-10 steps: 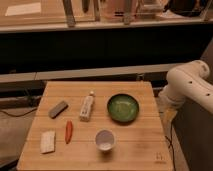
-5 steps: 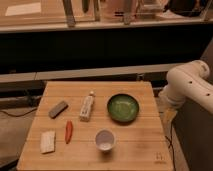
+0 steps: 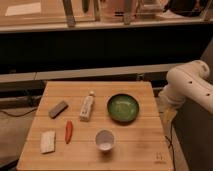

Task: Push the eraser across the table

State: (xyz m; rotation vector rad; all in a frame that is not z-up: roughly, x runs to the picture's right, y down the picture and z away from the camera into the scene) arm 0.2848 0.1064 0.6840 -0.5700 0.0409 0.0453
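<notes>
While the eraser [image 3: 58,109] lies left on the table [image 3: 135,146], the arm [image 3: 192,87] stands off its right edge. The gripper is in view, fingers spread.

arm [image 3: 192,87] cut by right edge, tool in view

Lab-like room: a robot arm [image 3: 191,86] beside a plank table [image 3: 136,136].

Just one cam here: up high on the near side, tilted down across the whole worktop [image 3: 141,146] toward the far ledge [image 3: 100,73], mid-distance. White arm [image 3: 192,87] pokes in at right; gripper's in shot.
</notes>
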